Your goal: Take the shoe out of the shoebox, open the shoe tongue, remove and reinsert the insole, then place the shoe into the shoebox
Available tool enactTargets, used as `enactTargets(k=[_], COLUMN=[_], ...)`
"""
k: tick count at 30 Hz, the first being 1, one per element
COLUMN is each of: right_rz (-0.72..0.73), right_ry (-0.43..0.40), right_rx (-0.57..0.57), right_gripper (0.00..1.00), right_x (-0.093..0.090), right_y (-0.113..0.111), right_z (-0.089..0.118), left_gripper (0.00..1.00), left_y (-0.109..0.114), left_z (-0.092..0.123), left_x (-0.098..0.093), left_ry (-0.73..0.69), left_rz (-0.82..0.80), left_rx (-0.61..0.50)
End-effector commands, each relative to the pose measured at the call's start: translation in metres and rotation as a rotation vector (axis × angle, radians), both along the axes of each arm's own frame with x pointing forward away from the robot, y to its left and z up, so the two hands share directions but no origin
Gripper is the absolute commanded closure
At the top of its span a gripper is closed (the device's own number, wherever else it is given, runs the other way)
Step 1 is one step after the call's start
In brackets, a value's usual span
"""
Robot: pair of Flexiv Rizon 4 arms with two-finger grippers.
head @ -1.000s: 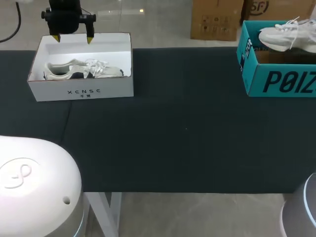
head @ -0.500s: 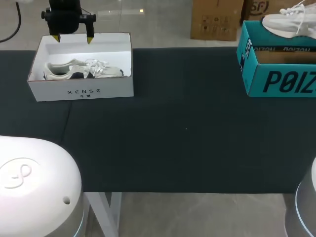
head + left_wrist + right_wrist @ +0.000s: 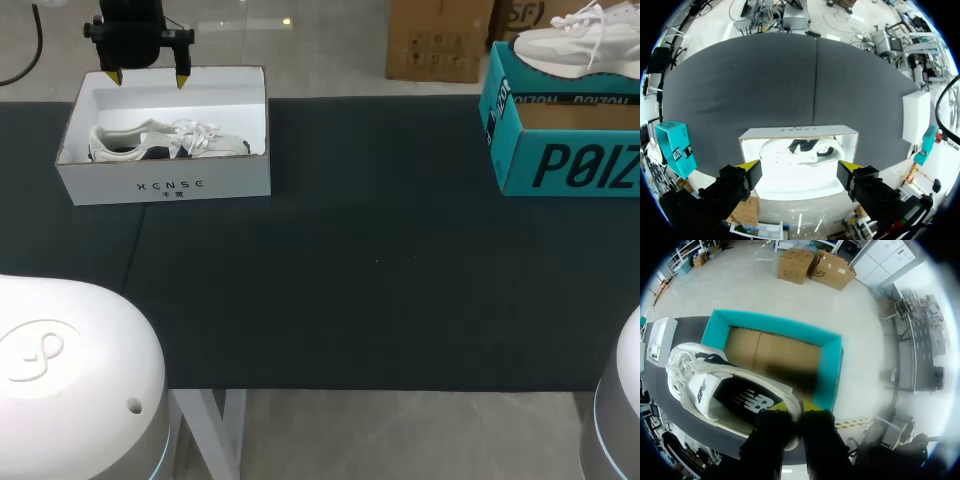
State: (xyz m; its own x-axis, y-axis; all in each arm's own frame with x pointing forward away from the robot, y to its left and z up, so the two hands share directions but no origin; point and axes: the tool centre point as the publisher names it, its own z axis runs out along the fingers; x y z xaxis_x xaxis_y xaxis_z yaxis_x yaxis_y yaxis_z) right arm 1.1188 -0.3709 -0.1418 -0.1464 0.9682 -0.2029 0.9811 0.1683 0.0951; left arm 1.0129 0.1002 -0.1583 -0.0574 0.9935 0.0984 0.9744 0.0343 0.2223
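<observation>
White shoe (image 3: 715, 390), heel clenched in right hand (image 3: 797, 409) — seen by head and wrist view — left hand (image 3: 799, 169) spread.

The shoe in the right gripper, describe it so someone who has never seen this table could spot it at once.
Find the teal shoebox at the far right of the table. Above its open top hangs a white sneaker, held at its heel end by the right gripper. The other white sneaker lies inside the white shoebox at far left; this one is in the air.
</observation>
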Motion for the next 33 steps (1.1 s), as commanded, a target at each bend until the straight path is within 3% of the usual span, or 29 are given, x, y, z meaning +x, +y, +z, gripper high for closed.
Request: enactTargets(k=[1,20,27,33], right_rz=[0.08,0.08,-0.045,-0.1], right_ry=[-0.449,-0.449,-0.564,-0.621], right_rx=[-0.024,-0.024,-0.062,-0.035], right_gripper=[1.0,1.0,1.0,1.0], right_x=[-0.074,-0.074,-0.149,-0.21], right_y=[0.007,0.007,0.047,0.078], right_z=[0.008,0.008,0.035,0.035], left_gripper=[0.0,0.0,0.0,0.0], left_y=[0.0,0.0,0.0,0.0], left_z=[0.0,0.0,0.0,0.0], left_x=[0.0,0.0,0.0,0.0], left_ry=[-0.001,-0.001,-0.001,-0.001], left_rz=[0.0,0.0,0.0,0.0], left_rx=[0.003,0.003,0.003,0.003])
